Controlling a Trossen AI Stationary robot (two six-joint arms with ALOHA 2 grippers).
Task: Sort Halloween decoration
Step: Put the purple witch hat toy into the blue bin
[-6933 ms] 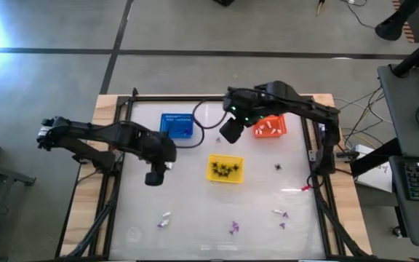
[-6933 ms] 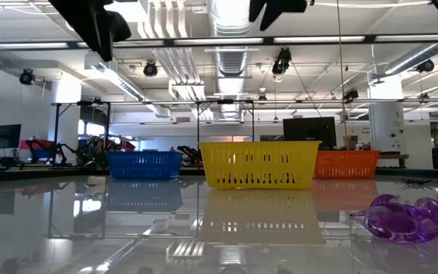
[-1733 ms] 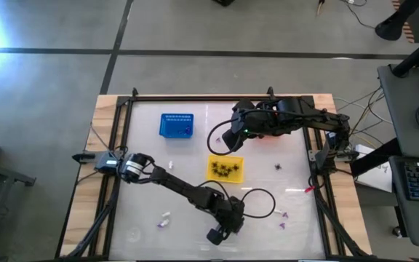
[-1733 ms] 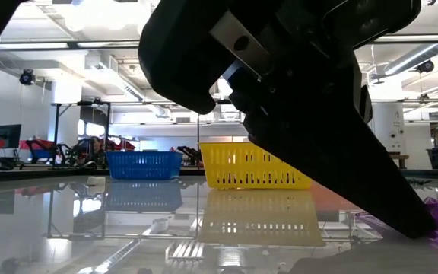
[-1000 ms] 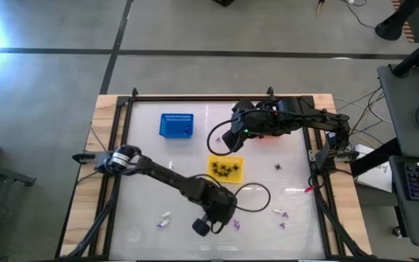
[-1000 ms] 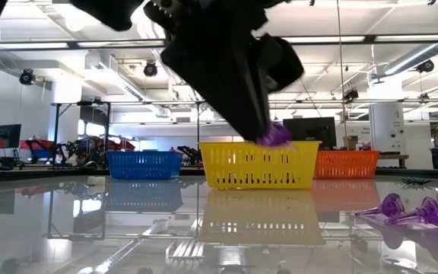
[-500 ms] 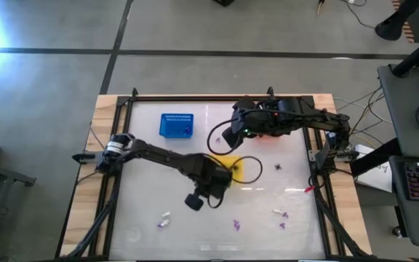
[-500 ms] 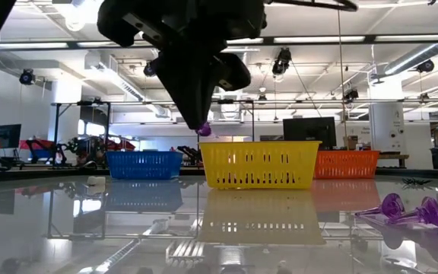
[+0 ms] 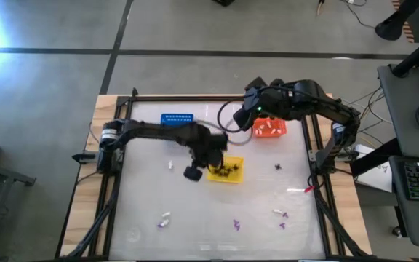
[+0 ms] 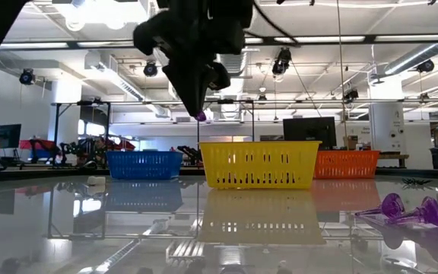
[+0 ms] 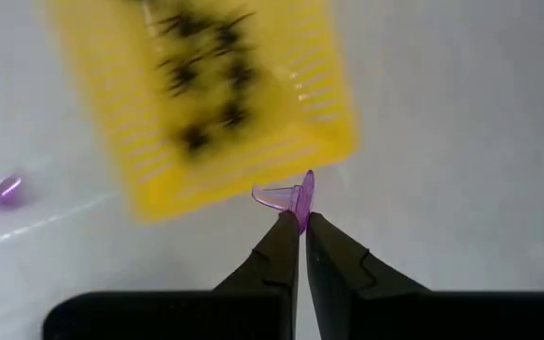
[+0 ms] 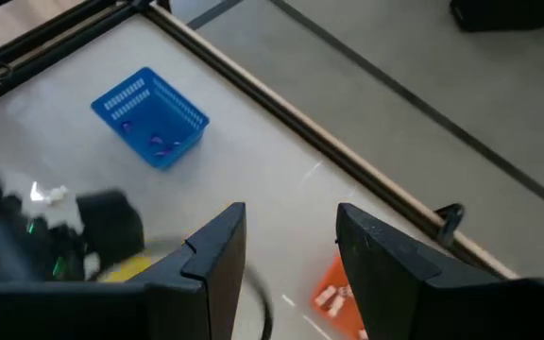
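My left gripper [image 9: 193, 173] hangs above the table just left of the yellow basket [image 9: 228, 171], shut on a tiny purple trinket [image 11: 296, 196]. The yellow basket holds black spider trinkets [image 11: 206, 71]. The blue basket [image 12: 149, 118] at the far left holds purple ones, and the orange basket [image 9: 269, 127] holds white ones. My right gripper [image 12: 291, 222] stands open high over the table's far middle, with nothing between its fingers. More purple trinkets [image 10: 405, 209] lie on the table near its front edge. My left gripper pinches one end of the purple trinket [image 11: 299, 215] between the free ends of its two fingers. The fingers come from above, pointing steeply down. The trinket sticks out past the fingertips [image 10: 201, 116], lifted well clear of the table.
Loose trinkets lie on the glossy table: white ones [image 9: 170, 164] [image 9: 165, 217], purple ones [image 9: 234, 225] [image 9: 282, 215] and a black spider [image 9: 278, 167]. A small red piece [image 9: 305, 188] lies by the right rail. A dark frame [image 9: 195, 97] runs around the table.
My left gripper has carried the purple trinket up and away from the table's near edge toward the far left. It has gone from in front of the yellow basket to that basket's left side, after shutting on the trinket. My right gripper has drawn back a little toward the far right.
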